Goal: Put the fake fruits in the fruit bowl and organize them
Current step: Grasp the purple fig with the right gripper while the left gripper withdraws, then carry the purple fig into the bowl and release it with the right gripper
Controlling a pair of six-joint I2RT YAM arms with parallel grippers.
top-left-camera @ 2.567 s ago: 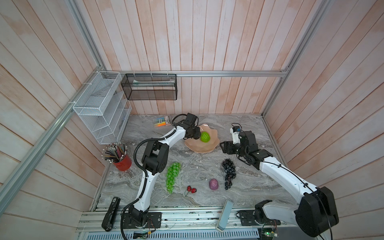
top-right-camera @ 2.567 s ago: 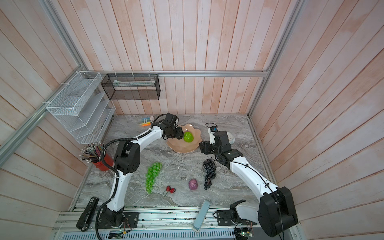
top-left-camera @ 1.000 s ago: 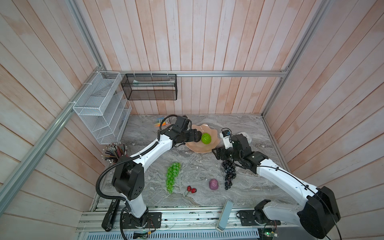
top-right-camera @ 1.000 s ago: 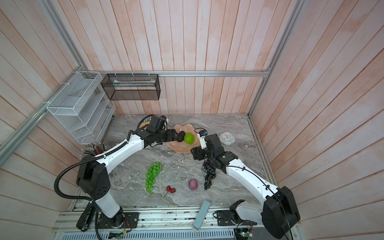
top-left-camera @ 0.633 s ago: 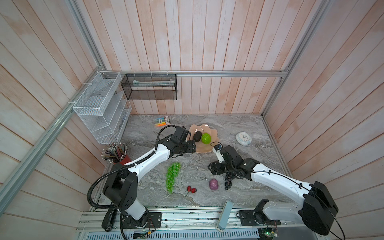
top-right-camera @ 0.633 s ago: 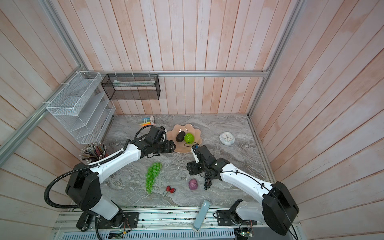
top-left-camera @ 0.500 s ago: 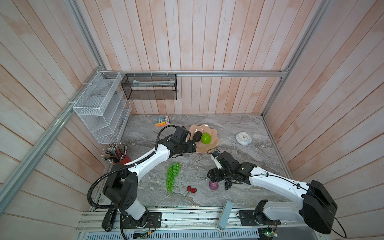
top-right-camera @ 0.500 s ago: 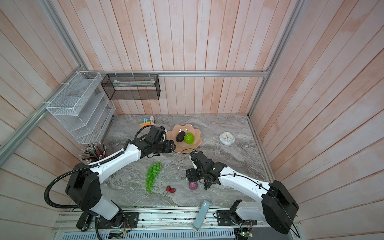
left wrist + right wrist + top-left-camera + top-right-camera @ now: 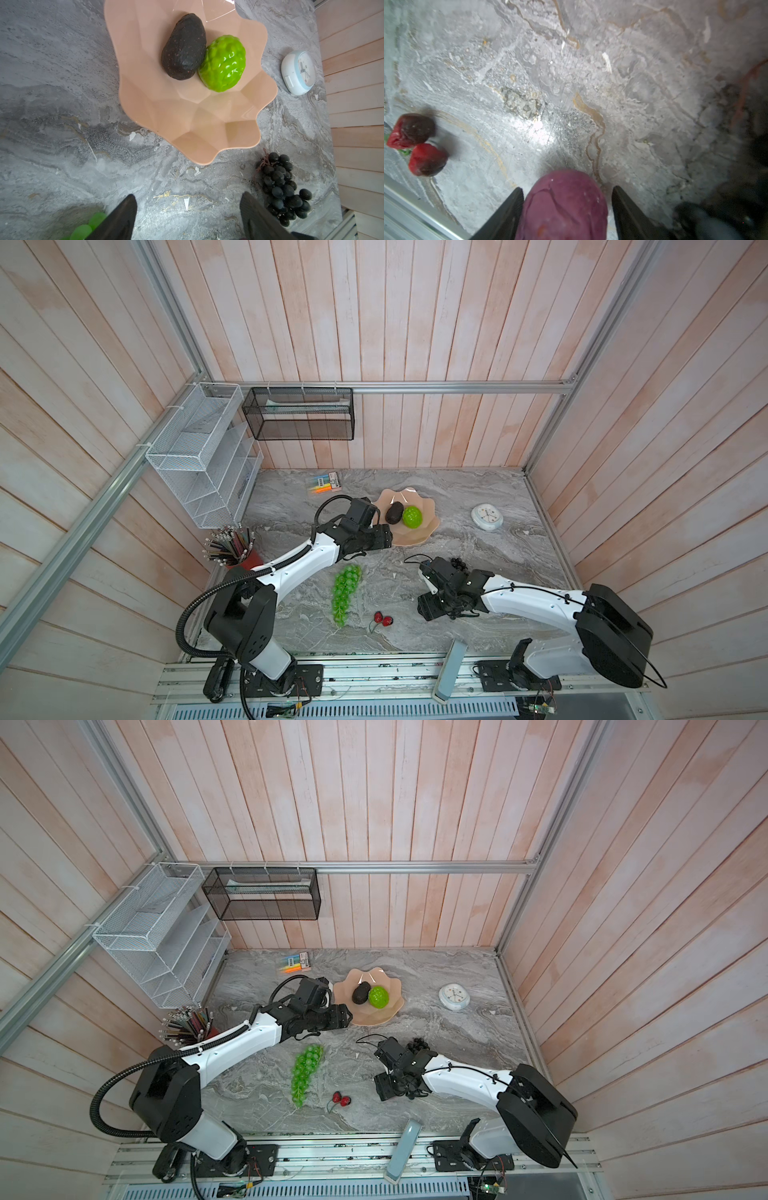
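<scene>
The small purple plastic ball [image 9: 562, 205], judged light, rigid and roll-prone, is straddled unclamped at its middle by the right fingers [image 9: 506, 214]. The left fingers [image 9: 122, 220] are spread empty.

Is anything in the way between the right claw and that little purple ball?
Nothing visible. The purple ball sits between the fingers of the right gripper, which straddle it with slim gaps. The cherries lie apart on the table, off to the side.
</scene>
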